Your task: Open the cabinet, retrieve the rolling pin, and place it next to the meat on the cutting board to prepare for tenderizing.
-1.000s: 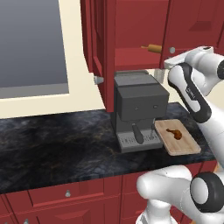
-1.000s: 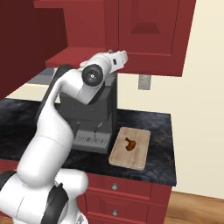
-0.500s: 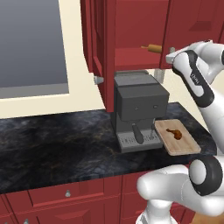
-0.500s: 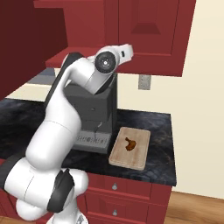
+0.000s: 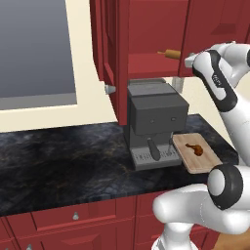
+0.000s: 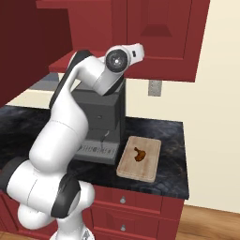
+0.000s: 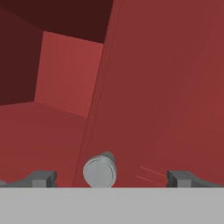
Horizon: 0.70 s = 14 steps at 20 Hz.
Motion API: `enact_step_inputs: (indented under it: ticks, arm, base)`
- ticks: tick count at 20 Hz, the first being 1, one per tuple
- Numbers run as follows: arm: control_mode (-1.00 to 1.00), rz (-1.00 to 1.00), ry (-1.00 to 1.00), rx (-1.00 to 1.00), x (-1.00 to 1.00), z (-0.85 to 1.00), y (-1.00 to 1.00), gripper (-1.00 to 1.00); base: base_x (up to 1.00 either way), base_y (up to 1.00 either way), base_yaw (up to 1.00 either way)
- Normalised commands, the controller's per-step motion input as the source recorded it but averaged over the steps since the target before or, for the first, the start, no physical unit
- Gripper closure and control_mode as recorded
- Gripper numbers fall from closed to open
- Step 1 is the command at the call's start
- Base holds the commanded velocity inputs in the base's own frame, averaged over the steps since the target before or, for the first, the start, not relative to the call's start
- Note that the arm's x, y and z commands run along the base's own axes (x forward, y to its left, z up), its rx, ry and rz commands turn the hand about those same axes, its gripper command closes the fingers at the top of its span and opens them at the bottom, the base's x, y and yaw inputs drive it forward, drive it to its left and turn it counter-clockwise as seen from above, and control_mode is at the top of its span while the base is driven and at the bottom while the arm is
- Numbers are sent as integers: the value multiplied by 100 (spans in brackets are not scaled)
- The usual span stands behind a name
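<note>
Dark marbled countertop (image 5: 63,156) below a cream wall, with a grey coffee machine (image 5: 154,122) at centre. The cutting board (image 5: 197,152) lies just right of it, the meat (image 5: 194,148) on top. The cabinet (image 5: 146,34) has its left door swung open; the rolling pin (image 5: 169,53) rests on the shelf, its right end hidden behind the closed right door. Gripper (image 7: 105,177) released, fingertips (image 7: 41,178) spread either side of a silver knob (image 7: 100,170).
</note>
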Motion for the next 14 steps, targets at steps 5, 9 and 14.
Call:
enact_step_inputs:
  ticks: [5, 9, 14]
  arm:
    - [-100, 0, 0, 0, 5, -6, 0, -100]
    - [-100, 0, 0, 0, 0, -6, 0, -100]
    - [-100, 0, 0, 0, 1, 0, 3, -100]
  base:
    - [0, 0, 0]
    - [0, 0, 0]
    - [0, 0, 0]
